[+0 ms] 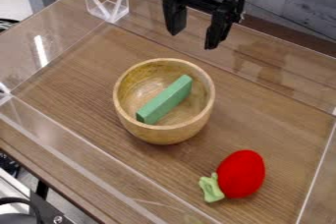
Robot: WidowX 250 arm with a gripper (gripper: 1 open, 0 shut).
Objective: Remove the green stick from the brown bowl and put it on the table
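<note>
In middle of table (276,120): brown bowl (164,120), green stick (167,99) lying slanted inside, one end up on wall, easy to grab. Gripper (195,29) hangs above, behind bowl, fingers wide apart, holding nothing. Red toy fruit (239,174) near front, apart from bowl.

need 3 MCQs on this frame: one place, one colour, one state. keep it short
1. Where is the green stick?
A. in the bowl
B. on the table
C. in the hand

2. What colour is the toy fruit?
A. blue
B. red
C. yellow

3. What state is the hand in?
A. shut on the stick
B. shut, empty
C. open, empty

Key:
1 A: the stick lies tilted inside the bowl.
2 B: the fruit is red, with a small green leaf, on the table in front of the bowl.
3 C: the fingers stand apart above the table behind the bowl, holding nothing.
</note>
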